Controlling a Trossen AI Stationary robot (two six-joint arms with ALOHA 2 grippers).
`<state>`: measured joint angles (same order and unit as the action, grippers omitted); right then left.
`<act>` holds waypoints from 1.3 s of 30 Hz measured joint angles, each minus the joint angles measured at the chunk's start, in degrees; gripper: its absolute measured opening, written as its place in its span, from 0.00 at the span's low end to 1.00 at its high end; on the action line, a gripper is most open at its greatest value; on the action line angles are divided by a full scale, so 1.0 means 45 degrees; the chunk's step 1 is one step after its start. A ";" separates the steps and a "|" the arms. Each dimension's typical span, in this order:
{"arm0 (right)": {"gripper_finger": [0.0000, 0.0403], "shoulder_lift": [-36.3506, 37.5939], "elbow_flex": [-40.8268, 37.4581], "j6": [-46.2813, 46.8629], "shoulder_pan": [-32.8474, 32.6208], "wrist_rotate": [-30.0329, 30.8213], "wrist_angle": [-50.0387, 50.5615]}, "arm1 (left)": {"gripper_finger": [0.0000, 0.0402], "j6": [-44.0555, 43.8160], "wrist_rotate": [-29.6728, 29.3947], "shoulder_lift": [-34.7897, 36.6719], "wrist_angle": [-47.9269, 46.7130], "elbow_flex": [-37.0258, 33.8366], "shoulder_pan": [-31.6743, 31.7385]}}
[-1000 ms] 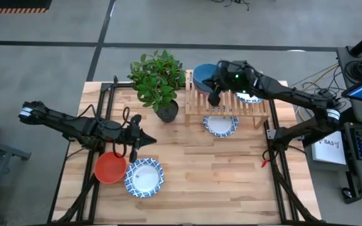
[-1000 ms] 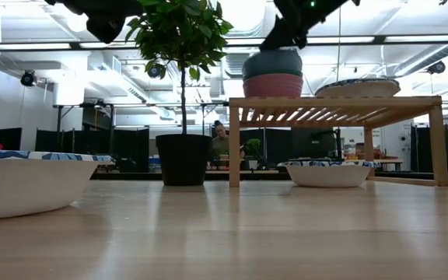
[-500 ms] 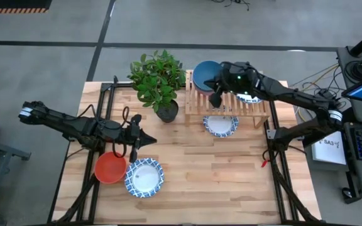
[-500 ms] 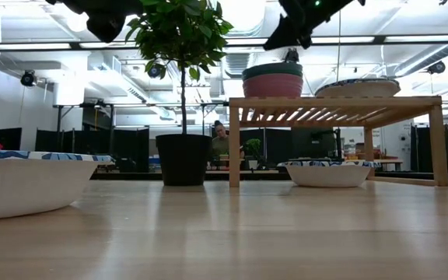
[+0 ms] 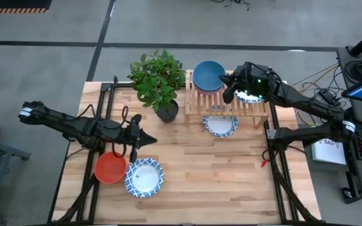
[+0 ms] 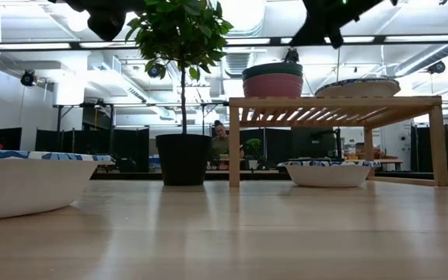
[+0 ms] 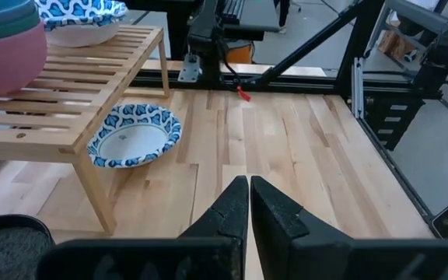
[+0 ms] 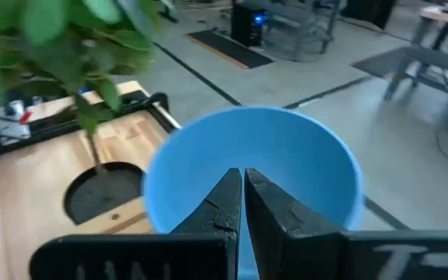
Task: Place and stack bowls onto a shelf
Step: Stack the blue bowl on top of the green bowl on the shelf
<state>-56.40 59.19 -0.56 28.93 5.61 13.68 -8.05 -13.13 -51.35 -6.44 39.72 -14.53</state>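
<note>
The slatted wooden shelf [image 5: 197, 103] stands at the table's far side. On its left end sits a stack: a blue bowl [image 5: 208, 75] on a dark green one on a pink one [image 6: 273, 84]. A blue-patterned bowl [image 5: 251, 98] sits on its right end, and another [image 5: 220, 125] on the table under its near edge. A red bowl [image 5: 110, 167] and a patterned bowl [image 5: 144, 176] rest on the table near left. My right gripper [image 5: 229, 94] is shut and empty, above the shelf just right of the stack. My left gripper [image 5: 149, 139] is shut and empty over mid-table.
A potted plant [image 5: 159, 78] in a dark pot [image 5: 167, 112] stands just left of the shelf. Bare tabletop [image 5: 225, 182] lies between the near bowls and the right edge. A person [image 6: 221, 140] sits in the room far behind the table.
My right gripper has risen off the bowl stack and gone toward the table's right edge, leaving the blue bowl on top of the stack. The stack's top has sunk a little as the bowl settled.
</note>
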 joint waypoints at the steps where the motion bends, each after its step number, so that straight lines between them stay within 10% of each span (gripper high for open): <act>1: 0.02 0.0052 -0.0192 0.0120 0.0197 0.0002 -0.0093 | 0.00 0.0000 0.0000 0.0000 0.0040 0.0000 -0.0004; 13: 0.02 -0.0699 -0.0938 0.0205 0.1729 0.0000 -0.0827 | 0.00 0.0005 0.0000 0.0000 0.0094 0.0000 -0.0004; 39: 0.02 -0.6526 0.4681 -0.0207 0.2330 -0.1923 -0.0608 | 0.00 0.0107 0.0000 0.0000 0.0057 0.0000 -0.0003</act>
<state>-85.77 80.25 -1.49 39.42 -3.05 10.94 -7.57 -13.13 -51.35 -6.19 39.72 -14.54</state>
